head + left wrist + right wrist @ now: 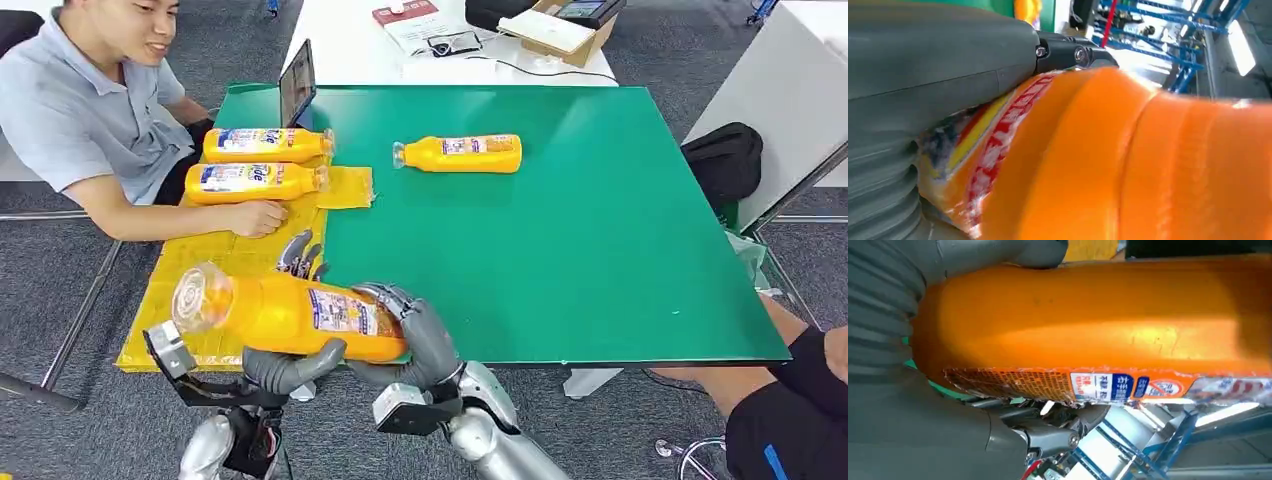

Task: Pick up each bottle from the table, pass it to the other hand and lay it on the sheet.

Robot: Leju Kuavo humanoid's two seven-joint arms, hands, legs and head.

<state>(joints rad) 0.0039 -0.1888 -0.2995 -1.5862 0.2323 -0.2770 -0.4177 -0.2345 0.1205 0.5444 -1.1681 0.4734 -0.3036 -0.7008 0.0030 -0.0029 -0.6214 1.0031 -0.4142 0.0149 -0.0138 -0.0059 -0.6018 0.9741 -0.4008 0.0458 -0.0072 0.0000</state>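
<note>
I hold an orange bottle [290, 315] on its side in the air at the table's near edge, its clear cap end pointing left over the yellow sheet [195, 262]. My left hand [288, 366] is open around its middle, thumb under it and fingers [299, 254] behind. My right hand [421, 335] wraps the base end. The left wrist view shows this bottle [1148, 165] against my left hand [923, 75]. In the right wrist view the bottle [1098, 325] lies in my right hand [908, 415]. Two bottles [265, 145] [255, 180] lie on the sheet. Another bottle [460, 153] lies on the green table [580, 260].
A person sits at the left, with a hand [256, 217] resting on the sheet near the two laid bottles. A tablet [297, 84] stands at the table's far left corner. A white table with boxes is behind. A black bag [725, 160] sits to the right.
</note>
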